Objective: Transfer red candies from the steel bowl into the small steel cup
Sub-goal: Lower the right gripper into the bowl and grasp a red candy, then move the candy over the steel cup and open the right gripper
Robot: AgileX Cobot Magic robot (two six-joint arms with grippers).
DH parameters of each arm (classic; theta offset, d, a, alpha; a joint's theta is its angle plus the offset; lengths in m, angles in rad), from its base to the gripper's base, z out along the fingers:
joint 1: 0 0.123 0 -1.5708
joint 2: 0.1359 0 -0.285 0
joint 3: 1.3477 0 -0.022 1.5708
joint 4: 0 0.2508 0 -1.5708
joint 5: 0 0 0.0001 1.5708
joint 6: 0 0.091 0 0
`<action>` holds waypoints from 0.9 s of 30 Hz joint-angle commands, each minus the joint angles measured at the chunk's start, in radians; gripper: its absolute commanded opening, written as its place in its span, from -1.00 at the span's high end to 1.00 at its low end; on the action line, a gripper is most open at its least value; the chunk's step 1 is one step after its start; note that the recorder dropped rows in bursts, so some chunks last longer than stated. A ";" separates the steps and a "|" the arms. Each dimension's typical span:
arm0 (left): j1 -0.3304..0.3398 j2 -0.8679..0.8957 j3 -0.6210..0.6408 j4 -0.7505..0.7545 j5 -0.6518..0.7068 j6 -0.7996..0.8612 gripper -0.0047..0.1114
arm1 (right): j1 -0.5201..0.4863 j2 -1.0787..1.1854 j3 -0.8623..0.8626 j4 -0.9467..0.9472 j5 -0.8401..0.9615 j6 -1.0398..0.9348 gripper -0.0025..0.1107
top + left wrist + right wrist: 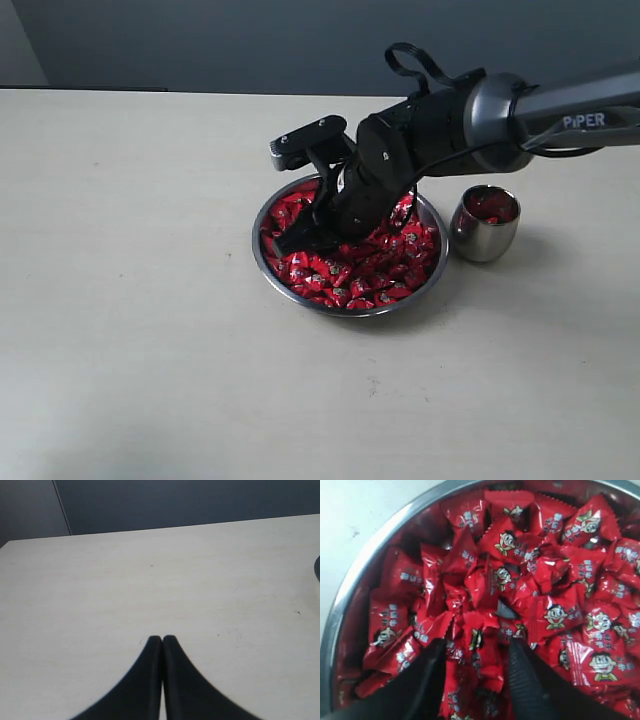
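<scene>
Right tool (476,647), which I am holding spread among the red candies (372,270) filling the steel bowl (348,311); small steel cup (483,240) just beside the bowl carrying a few, most of the job remaining; left tool (162,640) resting pressed together.

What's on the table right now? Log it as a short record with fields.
steel bowl: heaped with red candies
small steel cup: upright beside the bowl, some red candy inside
right gripper: fingers open, tips down among the candies in the bowl
left gripper: fingers closed, empty, over the table
</scene>
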 commanded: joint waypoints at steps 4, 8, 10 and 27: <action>-0.008 -0.005 -0.008 0.002 -0.005 -0.002 0.91 | -0.001 0.027 -0.004 0.004 -0.064 0.000 0.67; -0.008 -0.005 -0.008 0.002 -0.005 -0.002 0.91 | -0.001 0.013 -0.004 0.004 -0.060 0.000 0.95; -0.008 -0.005 -0.008 0.002 -0.005 -0.002 0.91 | -0.001 -0.011 -0.004 -0.005 -0.038 0.000 0.95; -0.008 -0.005 -0.008 0.002 -0.005 -0.002 0.91 | -0.132 -0.303 0.002 -0.184 0.206 0.125 0.95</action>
